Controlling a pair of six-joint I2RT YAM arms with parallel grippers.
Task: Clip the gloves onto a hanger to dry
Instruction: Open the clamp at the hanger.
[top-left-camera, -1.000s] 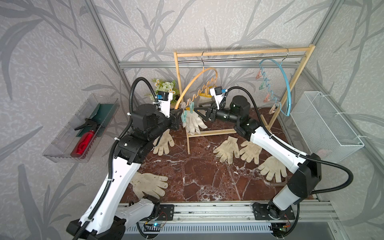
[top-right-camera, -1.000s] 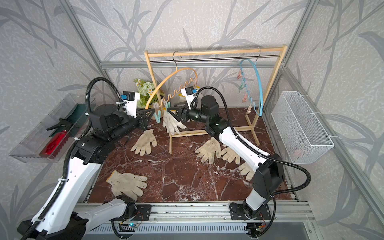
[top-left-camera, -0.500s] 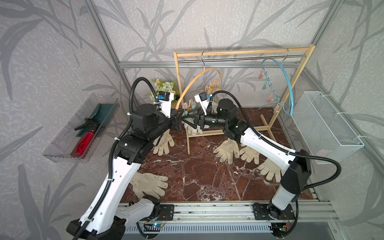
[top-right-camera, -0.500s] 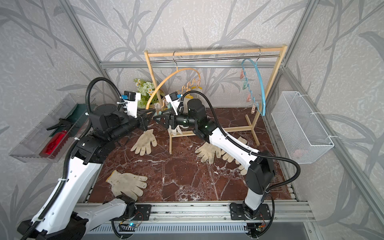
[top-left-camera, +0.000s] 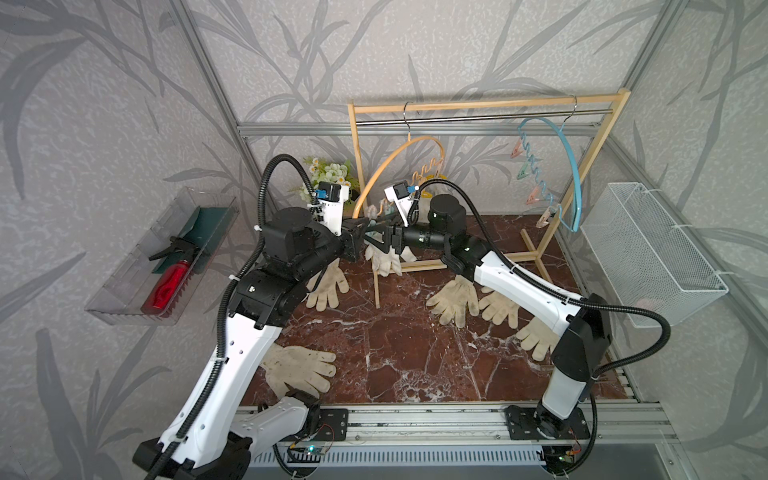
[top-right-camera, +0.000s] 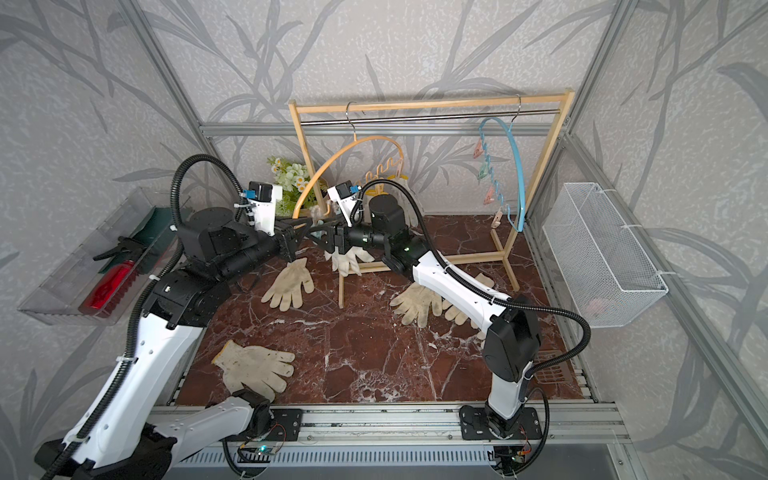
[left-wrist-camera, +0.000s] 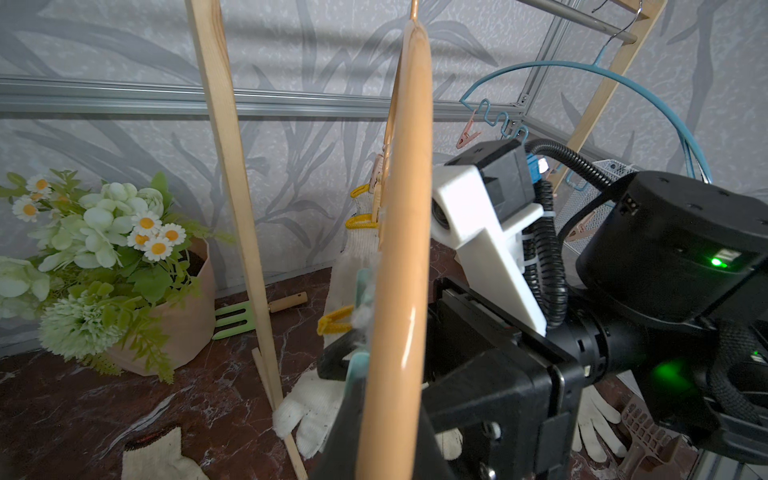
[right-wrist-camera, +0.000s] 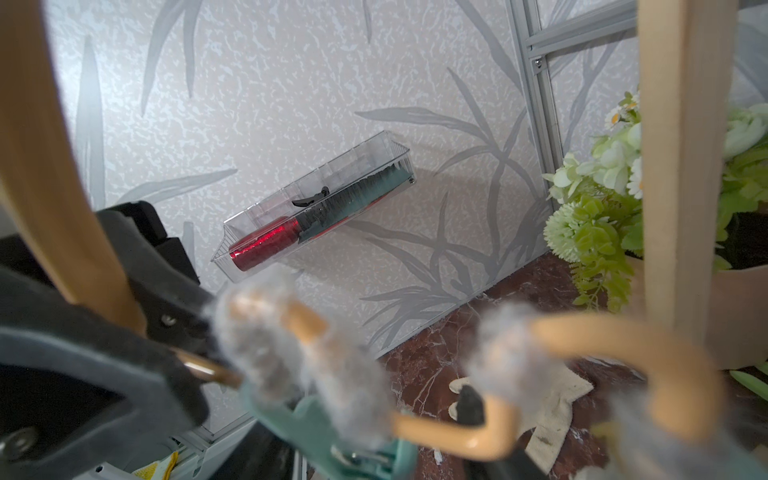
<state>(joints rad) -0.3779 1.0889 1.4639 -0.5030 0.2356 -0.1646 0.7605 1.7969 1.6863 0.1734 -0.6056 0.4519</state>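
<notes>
Top views both put my claws nose to nose at 11 o'clock, under wooden rack (top-left-camera: 486, 106). Left gripper (top-right-camera: 302, 227) clamped on orange hanger (left-wrist-camera: 399, 249). Right gripper (top-right-camera: 323, 236) jaws straddle teal clip (right-wrist-camera: 324, 432); squeezing or not, I cannot tell. Hanging glove (top-left-camera: 384, 262) dangles from hanger just below them. Loose gloves (top-left-camera: 301, 368) flat on marble table (top-left-camera: 399, 345): 8 o'clock, 10 o'clock, three around 3 o'clock.

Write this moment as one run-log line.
left gripper: shut on orange curved hanger | right gripper: at teal plastic clip, grip unclear

Blurred teal clip (right-wrist-camera: 320, 430) — hanger (right-wrist-camera: 45, 187) edge-cropped
</notes>
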